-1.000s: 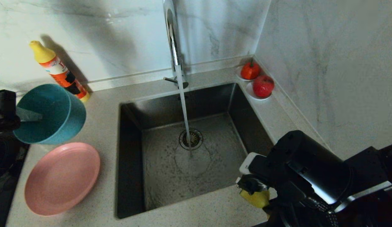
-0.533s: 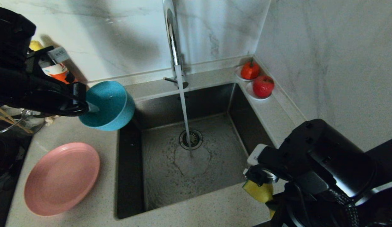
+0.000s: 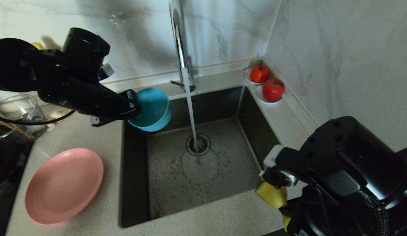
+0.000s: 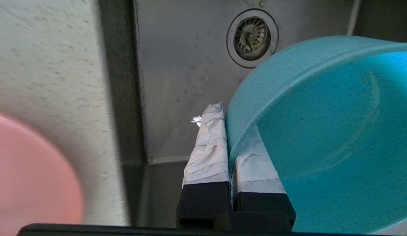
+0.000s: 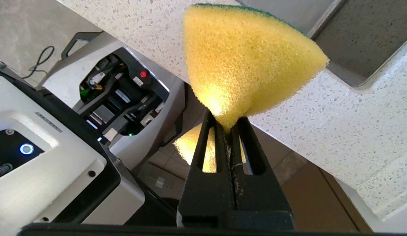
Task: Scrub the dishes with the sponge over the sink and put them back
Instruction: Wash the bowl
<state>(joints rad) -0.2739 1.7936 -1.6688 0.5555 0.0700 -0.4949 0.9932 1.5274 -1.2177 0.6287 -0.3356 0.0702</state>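
My left gripper (image 3: 138, 109) (image 4: 228, 121) is shut on the rim of the teal bowl (image 3: 151, 111) (image 4: 321, 131), one taped finger inside and one outside. It holds the bowl tilted above the back left corner of the sink (image 3: 177, 183), left of the running water (image 3: 190, 108) from the tap (image 3: 179, 39). The drain strainer (image 3: 198, 144) (image 4: 251, 34) lies below. The pink plate (image 3: 64, 185) (image 4: 26, 170) rests on the counter left of the sink. My right gripper (image 3: 272, 186) (image 5: 228, 126) is shut on the yellow sponge (image 3: 272, 196) (image 5: 246, 62) at the sink's front right corner. Wooden sticks (image 3: 2, 122) show at the far left.
A yellow-capped bottle stands on the counter behind my left arm. Two red fruits (image 3: 260, 73) (image 3: 273, 89) sit on white saucers at the sink's back right corner. Marble walls close off the back and right.
My left arm has carried the teal bowl from over the left counter rightward to above the sink's back left corner. The right arm with the sponge has barely shifted.
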